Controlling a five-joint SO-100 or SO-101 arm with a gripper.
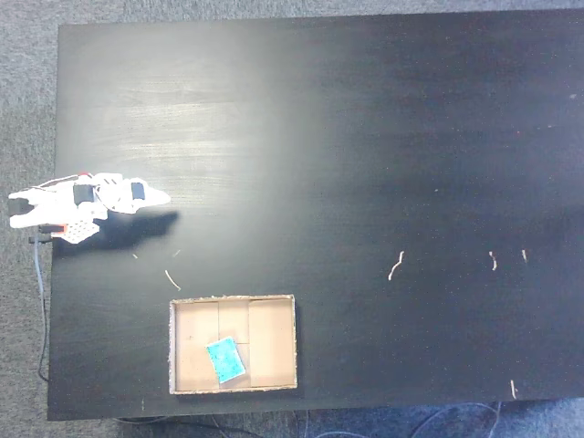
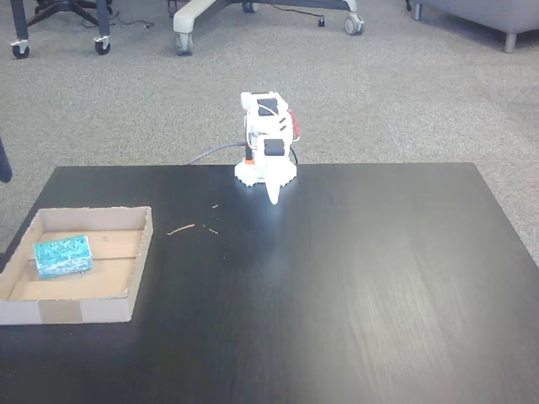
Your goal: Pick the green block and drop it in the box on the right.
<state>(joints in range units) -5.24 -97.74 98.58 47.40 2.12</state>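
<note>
The green block (image 1: 225, 359) lies flat on the floor of the tan cardboard box (image 1: 278, 342), near its middle. In the other fixed view the block (image 2: 62, 256) rests toward the left of the box (image 2: 139, 265). My white arm is folded at the table's edge, far from the box. Its gripper (image 1: 162, 197) points along the table with the fingers together and nothing between them; the same gripper (image 2: 274, 199) shows tip-down above the tabletop.
The black table (image 1: 383, 137) is wide and bare apart from a few small wood splinters (image 1: 395, 265) and scraps scattered across it. Grey carpet surrounds it, with chair bases (image 2: 261, 10) beyond the far edge.
</note>
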